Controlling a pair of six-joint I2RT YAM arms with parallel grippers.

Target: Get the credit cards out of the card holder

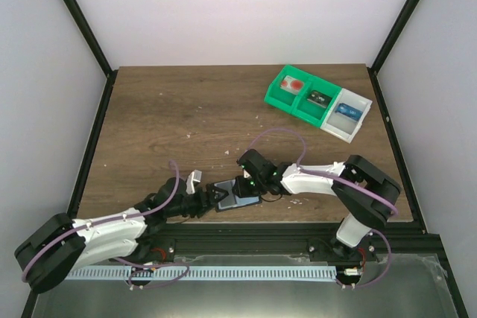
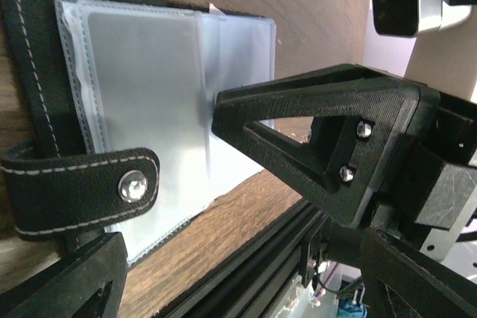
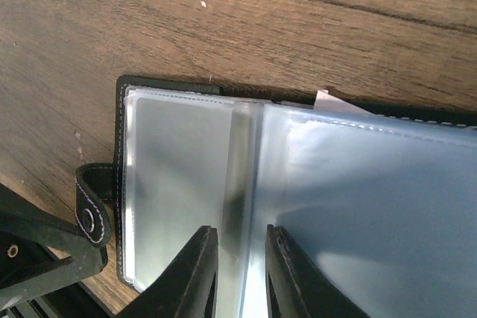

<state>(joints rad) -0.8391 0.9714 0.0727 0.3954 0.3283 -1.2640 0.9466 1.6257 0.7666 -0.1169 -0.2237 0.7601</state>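
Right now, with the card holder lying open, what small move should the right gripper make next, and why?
Probably close the right gripper on the clear sleeve edge between its narrowly parted fingers: the card holder lies open on the table, and nothing looks pinched yet.

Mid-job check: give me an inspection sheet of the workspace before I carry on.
Surface: wooden table.
Job's things: card holder lies open near the front edge, clear sleeves showing, strap undone; no loose card seen.
Clutter: green tray and white tray far right, small items inside; pale specks on the wood.
Grippers: left gripper open at the strap end; right gripper with jaws narrow either side of a sleeve fold, grip unclear.
Cables: a purple cable along each arm.
Surroundings: black frame, pale walls.
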